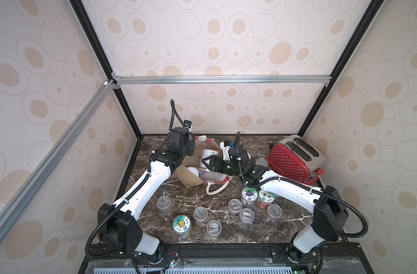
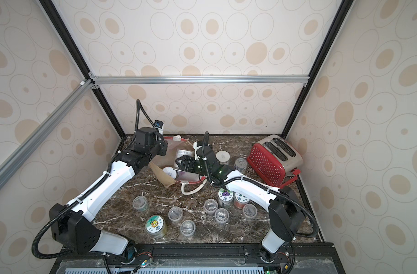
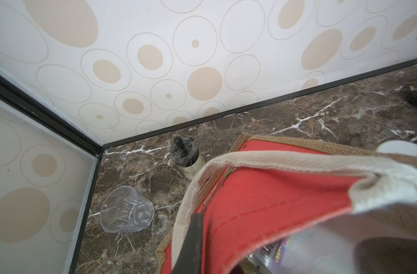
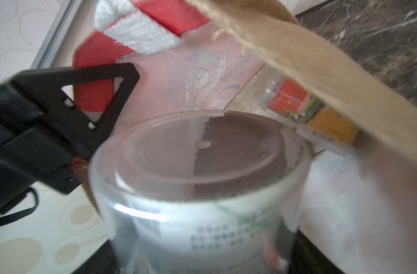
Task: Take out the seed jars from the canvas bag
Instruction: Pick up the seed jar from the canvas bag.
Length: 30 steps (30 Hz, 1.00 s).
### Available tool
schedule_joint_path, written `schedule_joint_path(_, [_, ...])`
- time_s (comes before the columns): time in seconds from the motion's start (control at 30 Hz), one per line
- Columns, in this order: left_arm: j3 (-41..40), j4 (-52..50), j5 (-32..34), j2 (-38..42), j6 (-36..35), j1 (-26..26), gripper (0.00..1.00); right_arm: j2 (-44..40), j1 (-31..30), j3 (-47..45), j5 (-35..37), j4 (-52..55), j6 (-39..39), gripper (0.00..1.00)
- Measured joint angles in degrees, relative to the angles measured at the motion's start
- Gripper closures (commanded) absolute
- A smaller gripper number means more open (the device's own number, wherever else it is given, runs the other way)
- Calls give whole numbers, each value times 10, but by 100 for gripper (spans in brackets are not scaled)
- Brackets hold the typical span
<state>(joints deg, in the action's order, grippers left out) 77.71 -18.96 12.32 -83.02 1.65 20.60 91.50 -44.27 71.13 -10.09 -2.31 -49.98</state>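
While closed left gripper (image 3: 192, 229) is pinching tan burlap red-sided canvas bag (image 3: 274, 201), I'm clasping clear round labelled seed jar (image 4: 202, 170) at bag mouth in wide-spread right gripper (image 1: 203, 160); overhanging burlap risking snagging, dislodging it.

Bright, even light; blurry close-up jar (image 4: 202, 187).

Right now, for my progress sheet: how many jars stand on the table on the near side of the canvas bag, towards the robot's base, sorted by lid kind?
Small clear-lidded jars: 6
Sticker-lidded jars: 3
Total: 9
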Motion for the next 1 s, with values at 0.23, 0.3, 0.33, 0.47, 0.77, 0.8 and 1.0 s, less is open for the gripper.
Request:
schedule_joint_path(0.23, [-16, -1, -16, -1, 20, -63, 73, -57, 23, 0, -67, 40, -75, 42])
schedule_joint_path(0.3, [-16, 1, -22, -2, 28, -72, 54, -72, 26, -1, -79, 47, -90, 42])
schedule_joint_path(0.33, [-16, 0, -27, -3, 33, -75, 42, -79, 27, -1, -85, 49, -97, 42])
schedule_joint_path(0.47, [-12, -2, -45, -2, 53, -78, 5, -96, 31, -2, -95, 60, -120, 41])
schedule_joint_path(0.77, [10, -52, -120, 86, 118, -78, 2, -115, 36, -30, -92, 66, -188, 41])
schedule_joint_path(0.8, [10, -55, -129, 104, 127, -76, 2, -116, 36, -35, -92, 61, -199, 41])
schedule_joint_path(1.0, [-16, -47, -184, 224, 199, -28, 2, -117, 36, -61, -80, 35, -260, 40])
